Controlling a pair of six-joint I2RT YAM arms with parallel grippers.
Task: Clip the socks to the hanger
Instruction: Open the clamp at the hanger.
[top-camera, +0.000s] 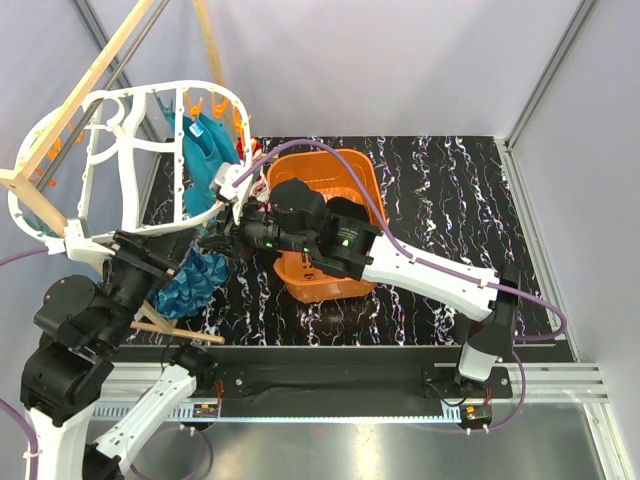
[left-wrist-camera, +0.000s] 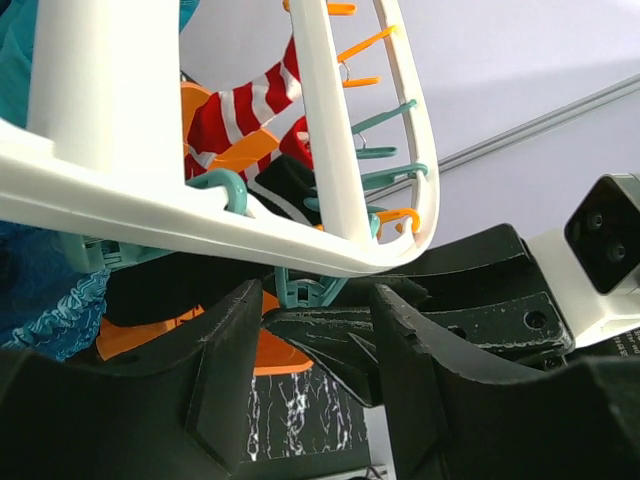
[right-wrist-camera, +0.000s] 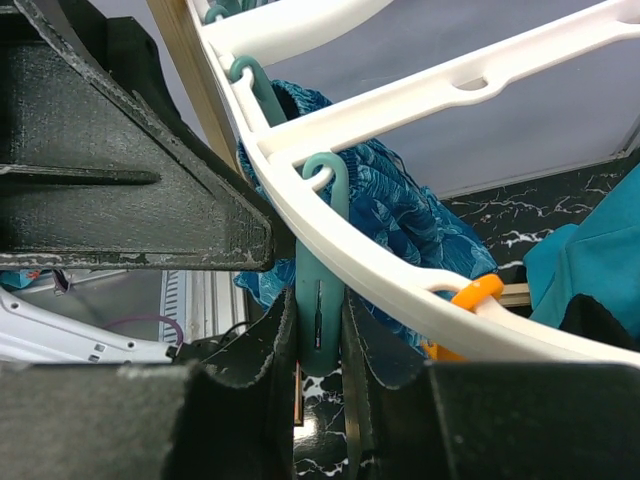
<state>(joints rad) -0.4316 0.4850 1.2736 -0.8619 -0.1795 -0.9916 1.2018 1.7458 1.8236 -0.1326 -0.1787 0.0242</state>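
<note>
The white hanger (top-camera: 130, 97) hangs at the back left, and both grippers meet at its near rim. My right gripper (right-wrist-camera: 322, 340) is shut on a teal peg (right-wrist-camera: 326, 300) hanging from the hanger rim (right-wrist-camera: 400, 270). In the left wrist view my left gripper (left-wrist-camera: 315, 350) stands open just below the rim (left-wrist-camera: 150, 200). Between its fingers show the same teal peg (left-wrist-camera: 300, 290) and the right gripper's fingertips (left-wrist-camera: 330, 340); it holds nothing. A red-and-white striped sock (left-wrist-camera: 240, 110) with a black section hangs beyond the rim.
An orange basket (top-camera: 350, 155) sits mid-table under the right arm. Teal-blue cloths hang on the hanger (top-camera: 205, 145), one of them bunched up. A wooden pole frame (top-camera: 90, 75) carries the hanger. Orange pegs (left-wrist-camera: 365, 45) line the rim.
</note>
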